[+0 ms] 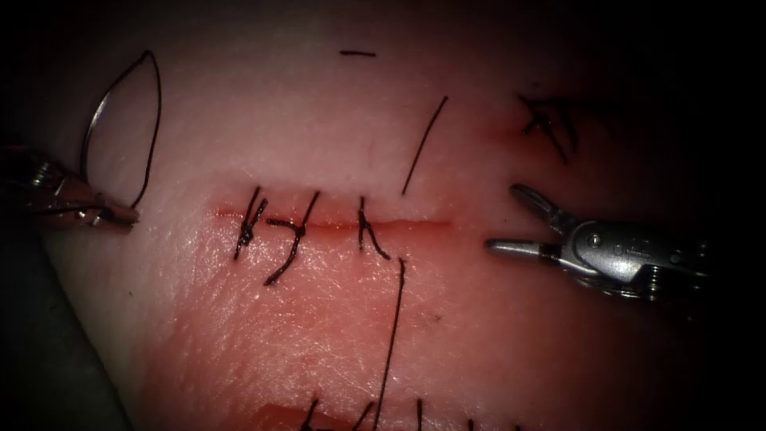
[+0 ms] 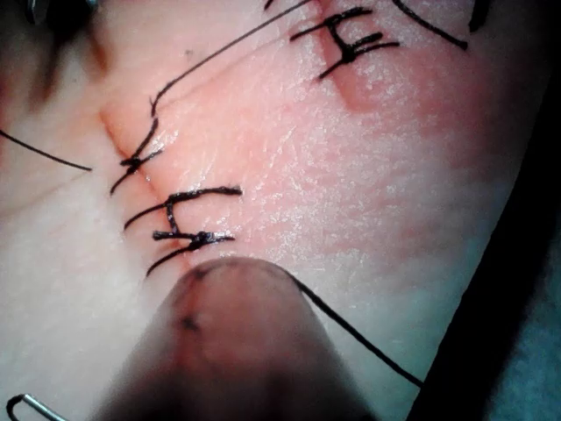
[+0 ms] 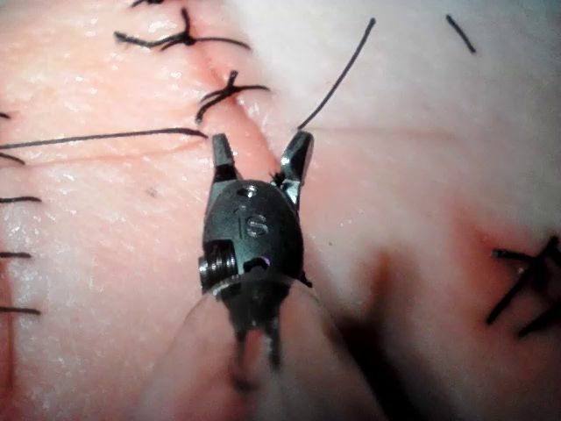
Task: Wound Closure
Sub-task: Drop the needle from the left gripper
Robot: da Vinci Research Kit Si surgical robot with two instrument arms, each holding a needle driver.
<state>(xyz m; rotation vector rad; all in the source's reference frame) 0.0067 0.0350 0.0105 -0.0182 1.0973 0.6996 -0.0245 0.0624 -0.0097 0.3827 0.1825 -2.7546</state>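
Nearest the endoscope, along the lower edge of its view, a row of short dark thread ends stands up from the pink, glistening slab of pork tissue, and one long dark strand of thread climbs from there toward the cut.

Farther up lies the thin red horizontal cut, crossed by three dark knotted stitches; its right stretch carries no stitch. Just off that right end sits the right arm's silver needle driver, its two jaws spread wide and holding nothing; the right wrist view shows the same splayed jaws over the tissue by the cut's end.

At the far left, well apart from the stitches, the left arm's steel tool is clamped on the curved silver needle near its base. The needle arcs upward, free of the tissue, with thread looping down from its top. The needle lies left of the cut, so the left tool is plainly the nearer; the right tool is across the whole stitched line. A loose thread piece lies beyond the cut.
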